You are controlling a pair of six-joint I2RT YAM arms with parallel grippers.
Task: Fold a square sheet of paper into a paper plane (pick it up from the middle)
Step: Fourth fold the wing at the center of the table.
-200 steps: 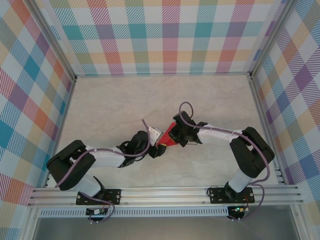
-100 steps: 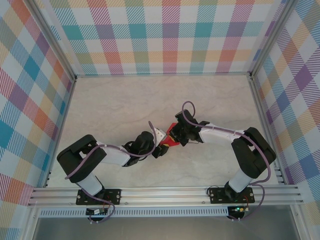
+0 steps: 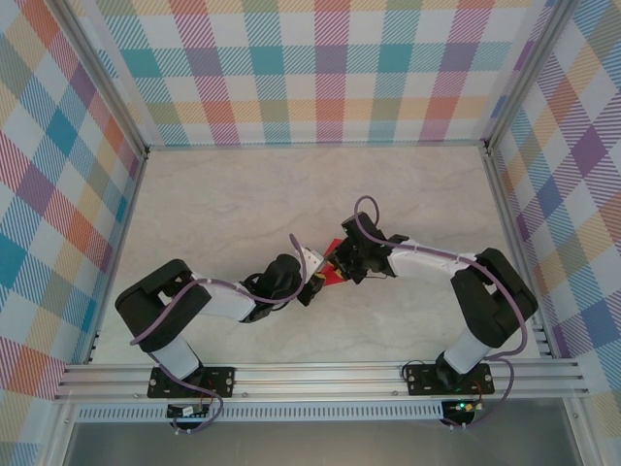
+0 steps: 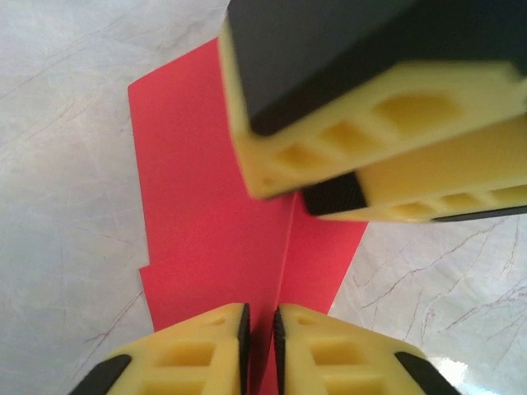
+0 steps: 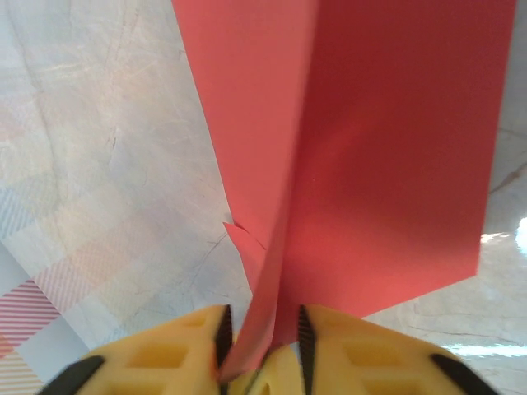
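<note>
Your left pincer [image 4: 259,317] is pinched almost shut on the raised centre crease [image 4: 284,247] of the square sheet of paper [image 4: 206,206], the red ridge between its pads but not yet squeezed. Your right pincer [image 5: 262,325] straddles the same crease from the opposite end. Its jaws stand a little apart with a gap on either side of the fold, so I judge it is not clamping anything.

The sheet sits in the middle of the surface [image 3: 223,214], directly between the two pincers, its flaps spread flat on both sides of the ridge. The relation that matters is this: the crease runs along the line joining your pincers, from near-left to far-right, so each pincer faces the paper end-on. Both are at the paper, but the left is the one closing on the crease, so the next fold probably depends on it as the anchor.

Around the sheet the surface is pale and marbled. Checked walls [image 3: 330,78] close in the left, far and right sides, and the arms' mounting rail [image 3: 320,374] runs along the near edge.
</note>
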